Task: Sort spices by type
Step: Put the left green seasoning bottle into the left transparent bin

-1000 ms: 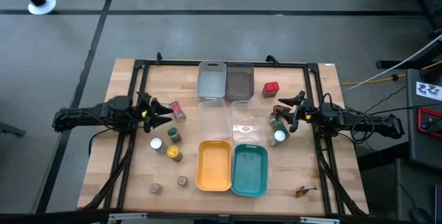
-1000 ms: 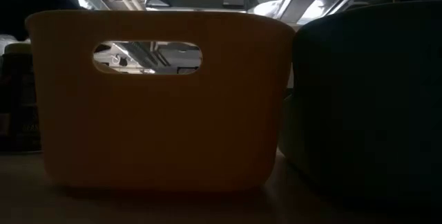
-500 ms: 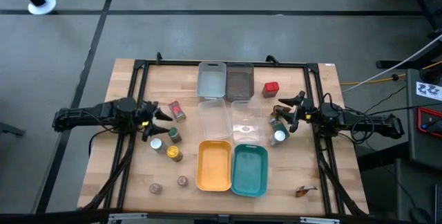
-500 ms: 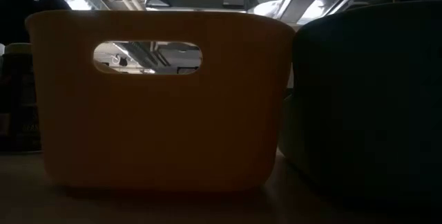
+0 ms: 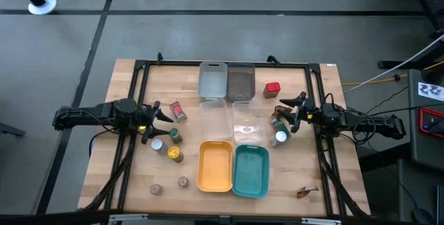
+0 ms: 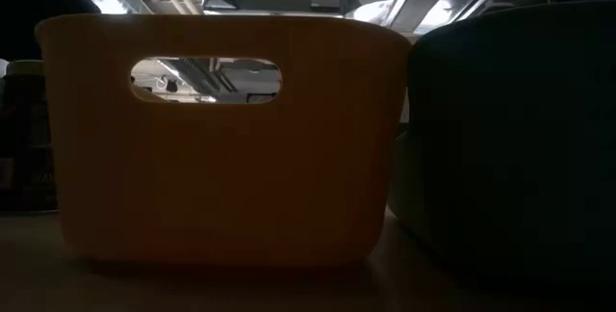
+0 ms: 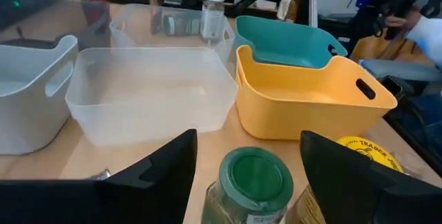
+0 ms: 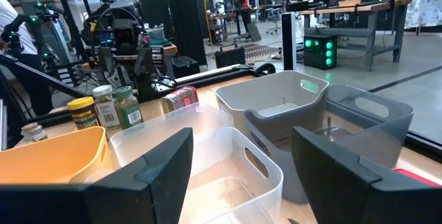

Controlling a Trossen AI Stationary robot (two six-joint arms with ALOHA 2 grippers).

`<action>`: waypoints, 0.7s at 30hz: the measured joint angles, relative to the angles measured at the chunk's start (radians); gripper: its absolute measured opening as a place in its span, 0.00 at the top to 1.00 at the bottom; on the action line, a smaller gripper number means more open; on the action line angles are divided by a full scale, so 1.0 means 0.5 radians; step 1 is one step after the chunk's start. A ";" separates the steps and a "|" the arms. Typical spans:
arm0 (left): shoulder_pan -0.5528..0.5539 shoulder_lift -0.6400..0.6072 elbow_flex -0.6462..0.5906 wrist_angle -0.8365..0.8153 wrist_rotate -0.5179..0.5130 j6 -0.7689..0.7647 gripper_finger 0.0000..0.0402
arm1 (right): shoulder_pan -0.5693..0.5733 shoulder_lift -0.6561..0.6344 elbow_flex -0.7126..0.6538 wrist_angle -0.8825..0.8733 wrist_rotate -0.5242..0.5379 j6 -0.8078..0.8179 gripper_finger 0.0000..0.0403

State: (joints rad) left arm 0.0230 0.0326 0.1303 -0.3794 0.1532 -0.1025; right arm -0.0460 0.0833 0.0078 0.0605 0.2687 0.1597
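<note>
My left gripper [image 5: 160, 121] is open at the table's left, pointing right. In the left wrist view, a green-lidded jar [image 7: 252, 182] stands just ahead between my open fingers [image 7: 248, 135]; I touch nothing. Beside it stand a white-lidded jar [image 5: 157, 145] and a yellow jar [image 5: 176, 155]. A red tin [image 5: 178, 110] lies on its side. My right gripper [image 5: 292, 112] is open at the table's right, near a green-lidded jar [image 5: 277, 124] and a white-lidded jar [image 5: 280, 137]. A red box [image 5: 272, 88] stands far right.
Mid-table stand a grey tray [image 5: 213, 80], a dark grey tray [image 5: 241, 80], two clear trays [image 5: 216, 119] [image 5: 247, 122], a yellow tray [image 5: 215, 165] and a teal tray [image 5: 251, 170]. Two small brown jars [image 5: 157, 189] [image 5: 183, 181] stand near left. A person's sleeve [image 7: 425, 34] shows beyond the table.
My left gripper has swung slightly toward the table's near edge, toward the green-lidded jar, and come down a little. The jars and trays have kept their places.
</note>
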 joint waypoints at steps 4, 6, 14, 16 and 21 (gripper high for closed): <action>-0.048 0.094 0.000 0.115 -0.005 0.003 0.44 | 0.000 0.000 0.000 0.001 0.000 0.001 0.40; -0.080 0.158 0.000 0.176 -0.005 0.006 0.45 | 0.000 0.000 0.000 0.002 0.000 0.001 0.40; -0.154 0.440 0.158 0.150 -0.013 0.070 0.48 | 0.000 0.000 0.000 0.002 0.000 0.001 0.40; -0.155 0.511 0.213 0.132 -0.032 0.113 0.48 | 0.000 0.000 0.001 0.002 0.000 0.001 0.40; -0.154 0.692 0.299 0.038 -0.072 0.107 0.48 | 0.000 0.000 0.000 0.003 0.000 0.001 0.40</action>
State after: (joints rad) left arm -0.0540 0.3788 0.2797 -0.3603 0.1171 -0.0490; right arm -0.0460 0.0834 0.0080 0.0620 0.2687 0.1604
